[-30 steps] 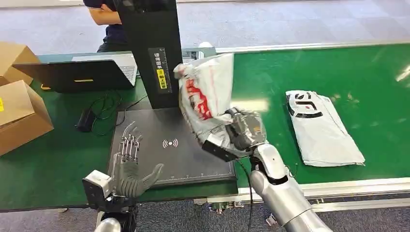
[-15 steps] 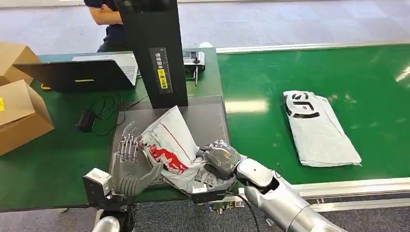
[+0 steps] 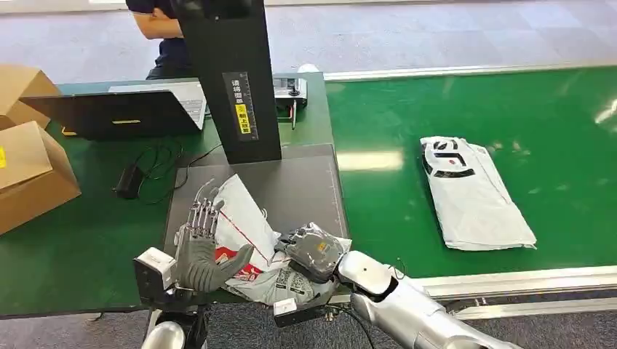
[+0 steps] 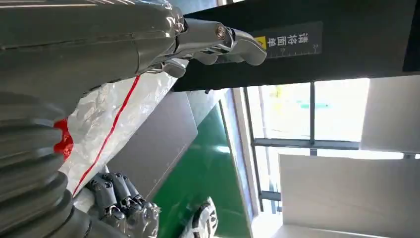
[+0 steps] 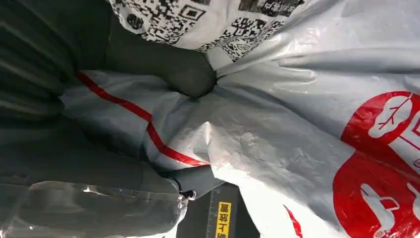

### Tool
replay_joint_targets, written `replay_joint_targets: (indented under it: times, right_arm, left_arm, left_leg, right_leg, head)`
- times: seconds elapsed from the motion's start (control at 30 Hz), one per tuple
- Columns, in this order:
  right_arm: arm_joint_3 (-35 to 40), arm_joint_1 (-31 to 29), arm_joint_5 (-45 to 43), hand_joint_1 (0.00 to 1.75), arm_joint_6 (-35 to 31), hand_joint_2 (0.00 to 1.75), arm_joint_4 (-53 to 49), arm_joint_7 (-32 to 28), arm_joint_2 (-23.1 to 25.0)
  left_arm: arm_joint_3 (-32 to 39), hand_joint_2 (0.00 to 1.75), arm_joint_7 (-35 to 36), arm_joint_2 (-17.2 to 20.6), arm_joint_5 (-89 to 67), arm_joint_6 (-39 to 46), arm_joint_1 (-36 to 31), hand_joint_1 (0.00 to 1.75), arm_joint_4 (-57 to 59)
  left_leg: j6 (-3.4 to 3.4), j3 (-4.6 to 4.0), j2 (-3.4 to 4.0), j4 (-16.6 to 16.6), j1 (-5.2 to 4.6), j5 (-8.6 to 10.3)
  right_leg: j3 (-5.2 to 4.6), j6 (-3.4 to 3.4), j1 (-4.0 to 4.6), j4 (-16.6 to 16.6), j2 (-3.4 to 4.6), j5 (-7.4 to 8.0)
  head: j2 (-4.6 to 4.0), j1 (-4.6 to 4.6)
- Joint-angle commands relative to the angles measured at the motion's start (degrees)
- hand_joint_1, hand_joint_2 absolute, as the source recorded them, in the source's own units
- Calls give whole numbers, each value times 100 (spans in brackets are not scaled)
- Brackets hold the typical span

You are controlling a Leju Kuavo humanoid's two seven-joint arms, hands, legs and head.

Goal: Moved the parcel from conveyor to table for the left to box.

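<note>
A white plastic parcel (image 3: 244,214) with red print lies tilted on the dark scan pad (image 3: 302,185) near the table's front edge. My right hand (image 3: 316,249) grips its crumpled right end; in the right wrist view the thumb (image 5: 183,74) presses into the parcel (image 5: 297,124) beside a barcode label. My left hand (image 3: 198,247) stands upright with fingers spread, palm against the parcel's left side, its thumb lying over the lower edge. In the left wrist view the fingers (image 4: 223,42) stretch over the parcel (image 4: 109,119), with the right hand (image 4: 124,198) beyond.
A black post (image 3: 233,80) rises from the back of the pad. A second white parcel (image 3: 473,193) lies on the green conveyor (image 3: 509,102). A laptop (image 3: 109,113), a cable and cardboard boxes (image 3: 29,174) are at the left. A person (image 3: 156,29) sits behind the table.
My right hand has swung the parcel down from in front of the post onto the pad and toward the left hand. The left hand shifted slightly to meet it.
</note>
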Motion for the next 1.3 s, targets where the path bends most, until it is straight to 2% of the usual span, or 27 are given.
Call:
replay_joint_targets:
  times: [0.03, 0.1, 0.17, 0.33, 0.4, 0.43, 0.5, 0.6, 0.67, 0.7, 0.73, 0.8, 0.87, 0.93, 1.07, 1.1, 1.23, 1.3]
  right_arm:
    - [198, -87, -270, 175, -1474, 175, 554, -61, 786]
    - [-194, 9, -134, 175, -1483, 175, 116, -11, 875]
    - [-1093, 239, 325, 175, -1483, 175, -433, 59, 1100]
    - [-1254, 284, 462, 175, -1483, 175, -500, 45, 1148]
    - [-1785, 489, 697, 175, -1483, 175, -879, -145, 1186]
    - [-2508, 753, 1196, 175, -1483, 175, -1253, -307, 1375]
    - [-3315, 1013, 1931, 175, -1483, 175, -1917, -346, 1600]
    - [-3651, 961, 2376, 175, -1483, 175, -2160, -7, 1646]
    - [-3708, 831, 2588, 175, -1483, 175, -1966, 316, 1596]
    - [-3467, 879, 2575, 175, -1483, 175, -2023, 575, 1463]
    - [-3661, 377, 2561, 175, -1483, 175, -1303, 587, 1472]
    - [-3243, 373, 2903, 175, -1483, 175, -940, 1250, 1453]
    - [-2796, 35, 3225, 175, -1483, 175, 166, 1989, 1433]
    - [-2617, -76, 3296, 175, -1483, 175, 901, 2227, 1444]
    - [-2557, -31, 3297, 175, -1483, 175, 1012, 2290, 1395]
    - [-2306, -45, 2937, 175, -1483, 175, 1251, 2478, 1309]
    - [-2504, 88, 2649, 175, -1483, 175, 1471, 2180, 1190]
    - [-2559, 41, 2394, 175, -1412, 175, 2182, 1828, 1300]
  left_arm:
    - [-63, 175, 90, -83, 38, -86, -256, 0, 429]
    - [-113, 175, 90, -69, 38, -77, -283, 0, 515]
    - [-165, 175, 82, -74, 56, -58, -274, 0, 586]
    - [-179, 175, 82, -80, 56, -55, -280, 0, 596]
    - [-199, 175, 83, -89, 55, -46, -296, 0, 588]
    - [-234, 175, 92, -102, 48, -58, -352, 0, 626]
    - [-306, 175, 131, -127, 9, -114, -423, 0, 685]
    - [-373, 175, 141, -136, -13, -115, -444, 0, 683]
    - [-409, 175, 140, -81, -13, -110, -454, 0, 677]
    - [-419, 175, 140, -73, 42, -131, -477, 0, 724]
    - [-401, 175, 142, -41, 39, -146, -465, 0, 689]
    - [-444, 175, 143, -12, 38, -137, -469, 0, 689]
    - [-485, 175, 130, 2, 46, -131, -455, 0, 675]
    - [-509, 175, 86, 30, 81, -144, -436, 0, 633]
    - [-534, 175, 70, 59, 69, -167, -439, 0, 598]
    - [-518, 175, 80, 63, 61, -173, -420, 0, 530]
    - [-516, 175, 72, 153, 98, -211, -470, 0, 384]
    - [-517, 175, 111, 173, 163, -290, -575, 0, 445]
  left_leg:
    - [2, -16, 7, -16, -2, 22]
    - [-1, -12, 17, -2, -2, 5]
    - [-3, -23, 18, -7, -2, 11]
    - [-1, -19, -1, -6, -1, 11]
    - [1, -23, -7, -8, -3, 14]
    - [1, -25, -6, -2, -1, 10]
    - [0, -27, -2, 0, -1, 8]
    - [0, -47, -8, 7, -2, 11]
    - [0, -49, -11, 8, -2, 10]
    - [3, -43, -17, 6, -6, 10]
    - [4, -42, -17, 1, -5, 14]
    - [3, -22, -16, 1, -4, 9]
    - [3, -26, -12, 1, -4, 11]
    - [2, -16, 0, -4, -5, 12]
    - [3, -22, -17, -5, -4, 18]
    - [4, -30, -27, -6, -3, 22]
    - [5, -26, -37, 0, -1, 17]
    - [6, -27, -37, -2, -3, 19]
  right_leg:
    - [-22, -10, -1, -11, 13, 23]
    - [-20, -7, -1, 6, 20, 8]
    - [-32, -11, -1, 5, 23, 14]
    - [-21, -8, 0, 1, 4, 8]
    - [-22, -6, -2, -2, -3, 10]
    - [-21, -4, -1, 1, -3, 8]
    - [-25, -5, -4, 6, 1, 6]
    - [-43, -9, -6, 15, -4, 6]
    - [-41, -8, -6, 15, -6, 6]
    - [-32, -5, -11, 13, -15, 5]
    - [-31, -7, -10, 8, -13, 10]
    - [-14, -4, -10, 6, -13, 5]
    - [-19, -4, -10, 5, -9, 8]
    - [-13, -4, -10, 3, 3, 9]
    - [-16, -6, -5, 1, -12, 9]
    - [-18, -6, -2, -4, -21, 12]
    - [-11, -1, 0, -3, -33, 4]
    - [-13, 0, -2, -6, -34, 6]
  head:
    - [0, 2]
    - [0, 2]
    - [0, 0]
    - [0, 0]
    - [0, 2]
    - [0, 0]
    - [0, 2]
    - [0, -2]
    - [0, 2]
    - [0, 2]
    - [0, 2]
    - [0, 2]
    - [0, 2]
    - [0, -2]
    - [0, -2]
    - [0, 4]
    - [0, 4]
    - [0, 2]
